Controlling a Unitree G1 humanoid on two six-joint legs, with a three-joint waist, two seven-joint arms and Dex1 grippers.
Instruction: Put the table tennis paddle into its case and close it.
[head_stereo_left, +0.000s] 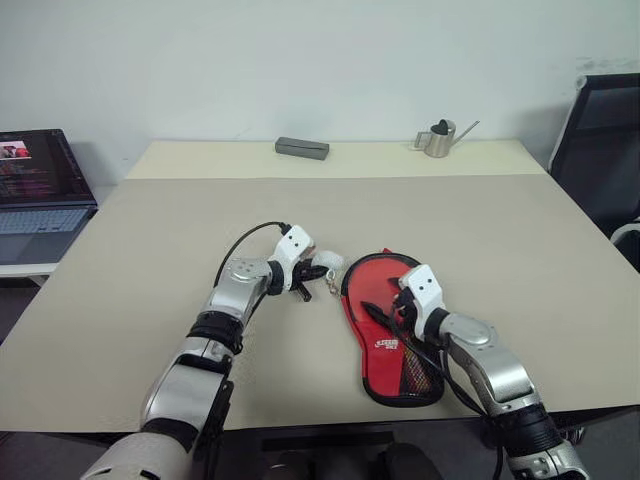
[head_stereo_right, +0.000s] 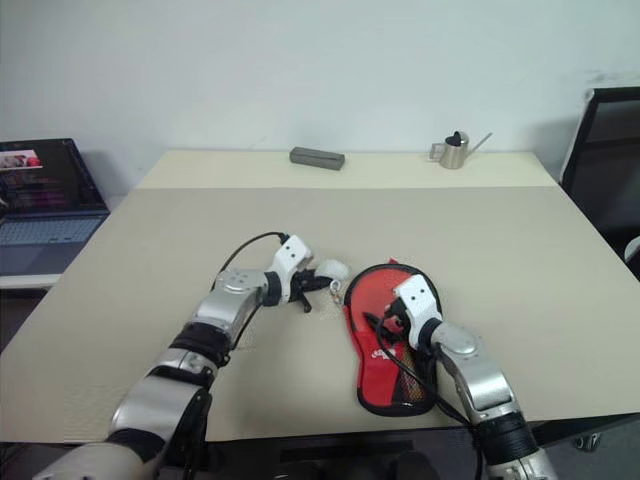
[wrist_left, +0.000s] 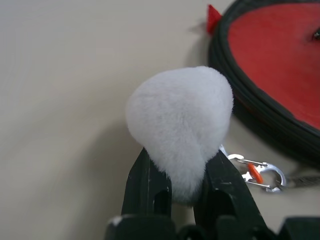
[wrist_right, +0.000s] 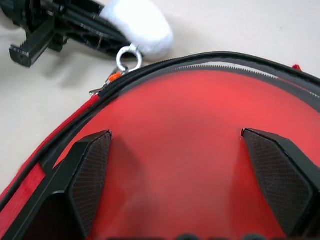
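The red case (head_stereo_left: 375, 275) with black trim lies flat on the table, near the front edge and right of centre. Its white fluffy zipper charm (wrist_left: 180, 115) hangs off the round end on a small metal clip (wrist_left: 257, 172). My left gripper (head_stereo_left: 318, 272) is shut on that charm, just left of the case. My right gripper (wrist_right: 176, 132) is open, its two fingers spread wide just over the case's red face (wrist_right: 190, 100). Zipper teeth show along the round rim. The table tennis paddle is hidden.
The tan table (head_stereo_left: 150, 250) has a grey block (head_stereo_left: 302, 148) and a small metal watering can (head_stereo_left: 440, 138) along its far edge. A laptop (head_stereo_left: 35, 185) stands off the left side and a black chair (head_stereo_left: 605, 140) at the right.
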